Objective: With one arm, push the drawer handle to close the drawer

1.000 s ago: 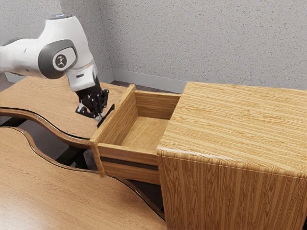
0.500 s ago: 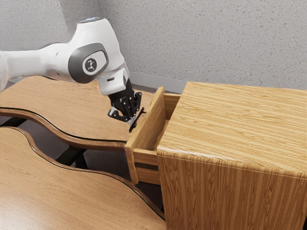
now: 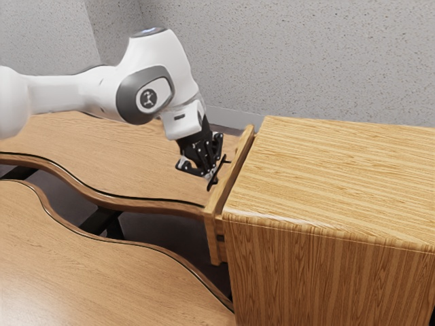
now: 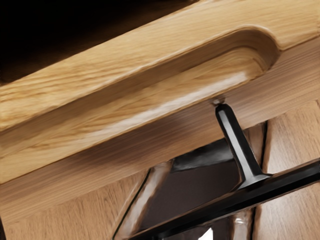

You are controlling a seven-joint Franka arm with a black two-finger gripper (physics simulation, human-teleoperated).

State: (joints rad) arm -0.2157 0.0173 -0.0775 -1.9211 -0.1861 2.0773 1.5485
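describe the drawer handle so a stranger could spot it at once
Find the wooden cabinet at the exterior view's right, then the upright drawer front on its side toward the arm. The handle is the straight black bar on that front's outer face, unlike the hand, also black but chunky and jointed.

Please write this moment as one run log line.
gripper: at black handle | drawer: nearly closed, narrow gap before cabinet | closing: not finished

Light-brown wood-grain desk (image 3: 75, 275) in two sections, their facing edges curving in waves with thin black lines; a dark gap (image 3: 51, 198) separates them, with black bars (image 3: 100, 221) visible inside.
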